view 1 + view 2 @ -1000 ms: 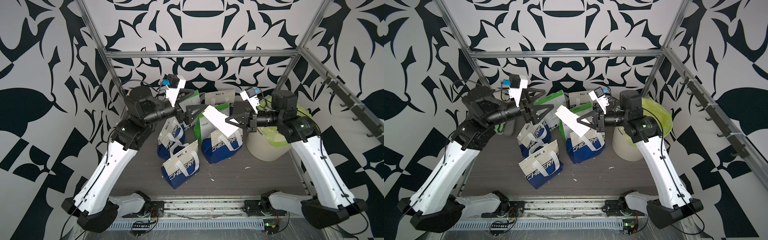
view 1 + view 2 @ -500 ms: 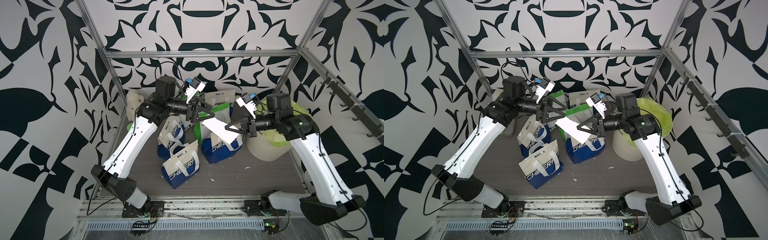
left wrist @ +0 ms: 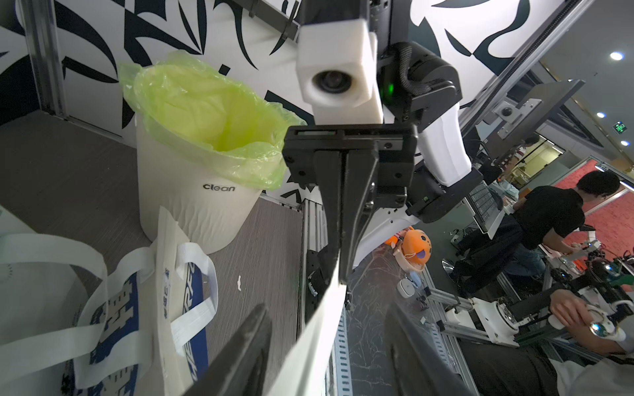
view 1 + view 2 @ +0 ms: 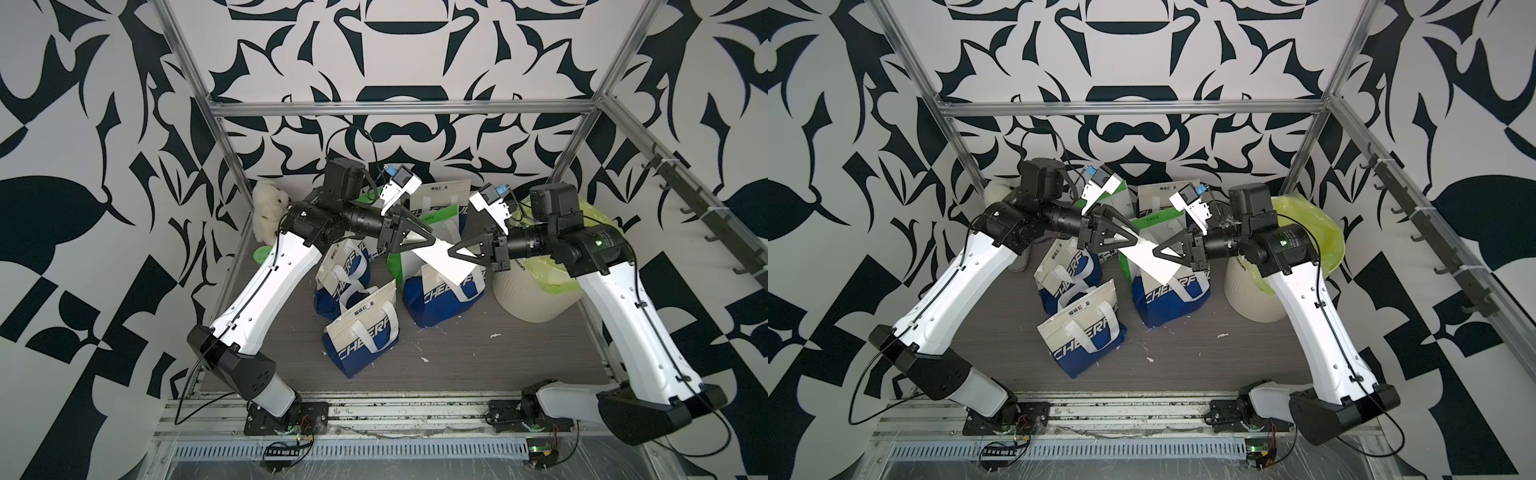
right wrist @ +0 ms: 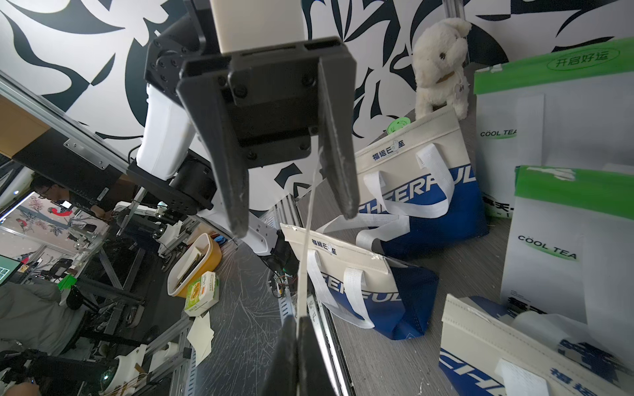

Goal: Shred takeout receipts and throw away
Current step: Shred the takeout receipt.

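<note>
One takeout receipt (image 4: 451,271) (image 4: 1165,272), a plain white slip, hangs in the air above the bags between both arms. My right gripper (image 4: 450,251) (image 4: 1155,252) (image 5: 297,356) is shut on one end of it. My left gripper (image 4: 432,241) (image 4: 1136,241) (image 3: 326,360) is open, its fingers (image 5: 343,192) standing on either side of the slip's other end without pinching it. Edge-on, the receipt (image 3: 315,336) (image 5: 305,257) runs between the left jaws. A white slip (image 5: 518,379) lies on a nearby blue-and-white bag.
A white bin (image 4: 536,291) (image 3: 192,192) with a green liner stands at the right. Three blue-and-white bags (image 4: 361,336) and green-and-white bags (image 4: 440,203) crowd the middle. A plush toy (image 4: 268,208) sits at the back left. Small paper scraps (image 4: 494,335) dot the table.
My left arm has swung in from the left to the receipt's free end, and its jaws have narrowed around it. My right gripper has kept hold and dipped slightly.
</note>
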